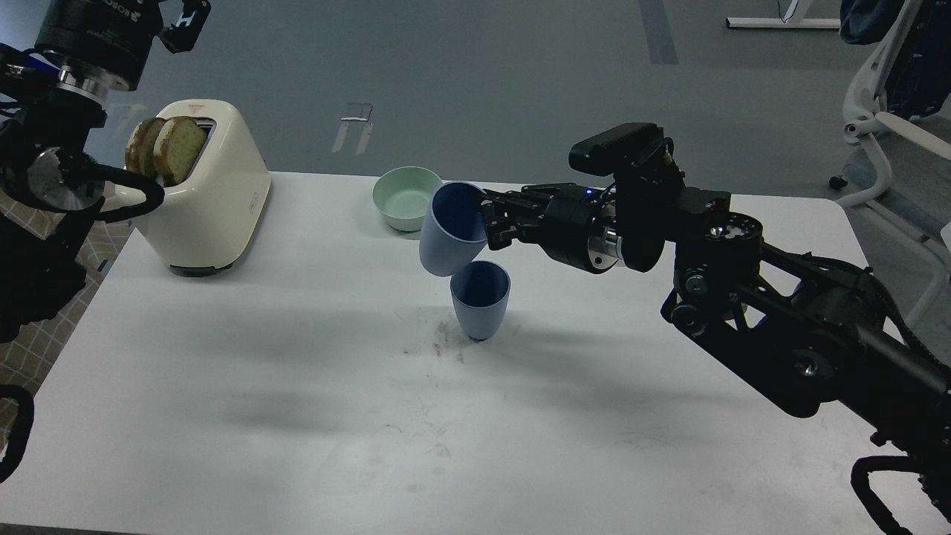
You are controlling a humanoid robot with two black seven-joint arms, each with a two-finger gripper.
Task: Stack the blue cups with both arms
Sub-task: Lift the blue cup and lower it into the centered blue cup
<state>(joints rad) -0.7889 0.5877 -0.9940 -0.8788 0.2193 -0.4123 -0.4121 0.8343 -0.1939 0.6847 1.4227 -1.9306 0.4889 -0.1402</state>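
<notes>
One blue cup (480, 299) stands upright near the middle of the white table (297, 386). My right gripper (487, 221) is shut on the rim of the second blue cup (449, 238). It holds that cup tilted in the air, just above and left of the standing cup, with its base close to the standing cup's rim. My left gripper (189, 22) is raised at the top left, above the toaster, far from both cups. Its fingers look spread and empty.
A cream toaster (212, 197) with two bread slices (167, 148) stands at the table's back left. A pale green bowl (406, 198) sits behind the held cup. An office chair (899, 119) stands off the table at the far right.
</notes>
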